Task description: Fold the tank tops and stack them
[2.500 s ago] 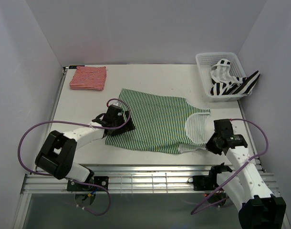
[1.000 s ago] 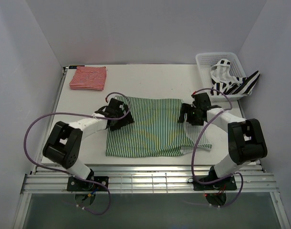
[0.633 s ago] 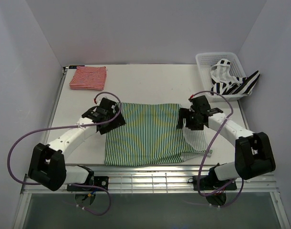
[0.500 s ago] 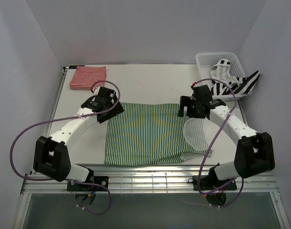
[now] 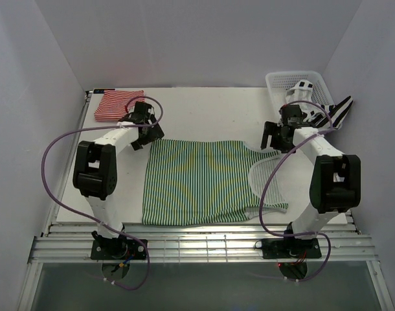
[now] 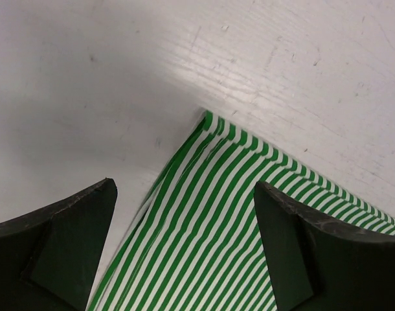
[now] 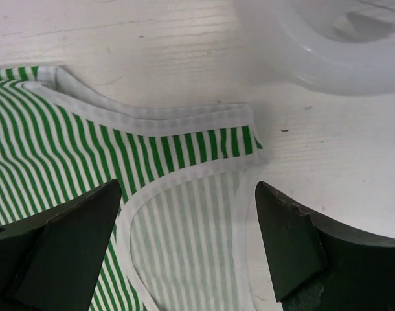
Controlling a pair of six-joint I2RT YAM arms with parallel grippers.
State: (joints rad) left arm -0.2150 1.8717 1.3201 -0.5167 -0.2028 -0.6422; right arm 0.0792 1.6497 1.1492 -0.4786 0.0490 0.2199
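While both arms reach out across the bench [image 5: 204, 107], you see the green top [image 5: 201, 183] lying flat, spread out unfolded in the middle of the bench toward its near edge, with its white-edged neck and straps at the right end. Your left gripper [image 5: 147, 133] is over the top's far left corner, jaws spread wide and holding nothing; its wrist camera shows that corner between the two dark fingers [image 6: 55, 253]. Your right gripper [image 5: 275, 137] is over the far right strap, jaws also wide and empty. The red top [image 5: 120, 105] sits folded at the bench's far left corner. The black-and-white top [image 5: 314, 113] lies crumpled in the basket [image 5: 275, 81] at the far right corner, spilling over its rim.
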